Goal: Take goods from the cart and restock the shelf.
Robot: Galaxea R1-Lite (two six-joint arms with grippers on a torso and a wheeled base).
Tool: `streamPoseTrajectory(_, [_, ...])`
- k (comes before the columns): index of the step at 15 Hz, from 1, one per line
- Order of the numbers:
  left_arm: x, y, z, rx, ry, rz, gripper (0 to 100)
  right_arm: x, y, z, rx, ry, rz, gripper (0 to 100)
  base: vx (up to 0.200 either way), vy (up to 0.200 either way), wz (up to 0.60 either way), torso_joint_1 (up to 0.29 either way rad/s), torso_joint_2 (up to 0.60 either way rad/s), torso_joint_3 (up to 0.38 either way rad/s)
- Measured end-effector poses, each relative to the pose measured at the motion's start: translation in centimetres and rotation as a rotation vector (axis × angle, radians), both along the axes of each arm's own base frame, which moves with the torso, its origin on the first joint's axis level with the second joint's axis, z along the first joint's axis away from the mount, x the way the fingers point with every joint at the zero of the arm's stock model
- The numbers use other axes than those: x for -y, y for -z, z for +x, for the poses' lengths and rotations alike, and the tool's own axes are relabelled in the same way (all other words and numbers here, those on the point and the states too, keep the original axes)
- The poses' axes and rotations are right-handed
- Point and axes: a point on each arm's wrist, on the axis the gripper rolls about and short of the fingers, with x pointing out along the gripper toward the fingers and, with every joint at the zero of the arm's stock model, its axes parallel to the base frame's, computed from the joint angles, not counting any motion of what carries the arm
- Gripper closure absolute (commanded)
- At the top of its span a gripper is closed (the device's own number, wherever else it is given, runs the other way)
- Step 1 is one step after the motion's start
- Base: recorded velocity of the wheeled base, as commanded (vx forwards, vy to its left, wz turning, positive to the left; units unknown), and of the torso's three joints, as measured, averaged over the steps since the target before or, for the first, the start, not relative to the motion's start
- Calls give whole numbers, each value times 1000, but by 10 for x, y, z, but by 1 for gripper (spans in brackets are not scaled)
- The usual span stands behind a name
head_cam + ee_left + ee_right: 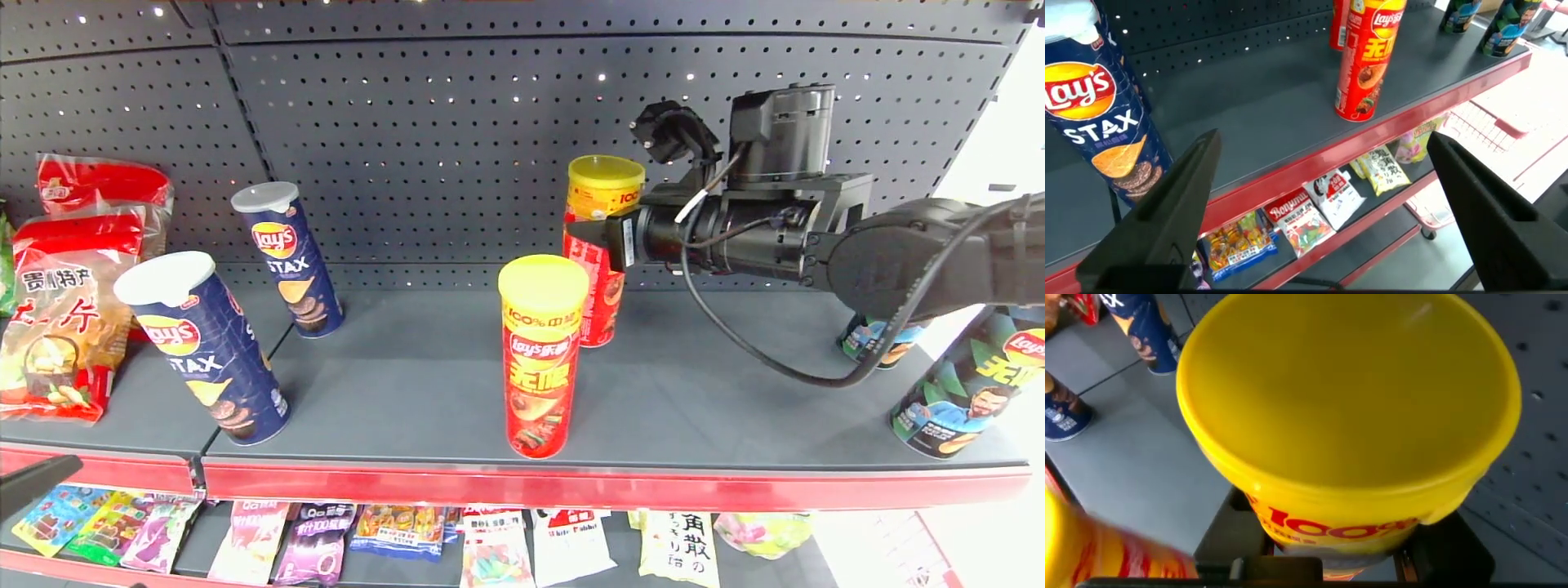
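1. Red cylindrical crisp can with yellow plastic lid (593, 306), centre frame, at the rear of the grey metal shelf (694, 392): right claw (600, 233) clamped on it, release apparently pending.
2. Matching red can (540, 359), front: stocked.
3. Left claw (1323, 139): fingers apart, empty.

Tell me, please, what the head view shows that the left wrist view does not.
Only the head view: the right gripper shut on the rear red can, and red bags at the left end of the shelf. Only the left wrist view: the left fingers spread open. Both: the front red can, a blue can and packets below.
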Motion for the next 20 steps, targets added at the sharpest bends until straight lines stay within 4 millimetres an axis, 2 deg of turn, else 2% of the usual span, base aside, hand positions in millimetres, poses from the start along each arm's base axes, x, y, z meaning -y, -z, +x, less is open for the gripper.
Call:
streamPoseTrajectory(10, [0, 0, 1, -1, -5, 1, 0, -23, 27, 26, 13, -17, 13, 100, 0, 0, 0, 0, 0, 0])
streamPoseTrajectory(18, [0, 3, 1, -11, -9, 5, 0, -18, 42, 33, -18, 9, -11, 100, 0, 0, 0, 0, 0, 0])
streamPoseTrajectory(19, [0, 3, 1, -13, -9, 6, 0, -17, 45, 32, -23, 9, -15, 0, 0, 0, 0, 0, 0, 0])
streamPoseTrajectory(20, [0, 3, 1, -14, -9, 6, 0, -16, 49, 31, -37, 10, -23, 0, 0, 0, 0, 0, 0, 0])
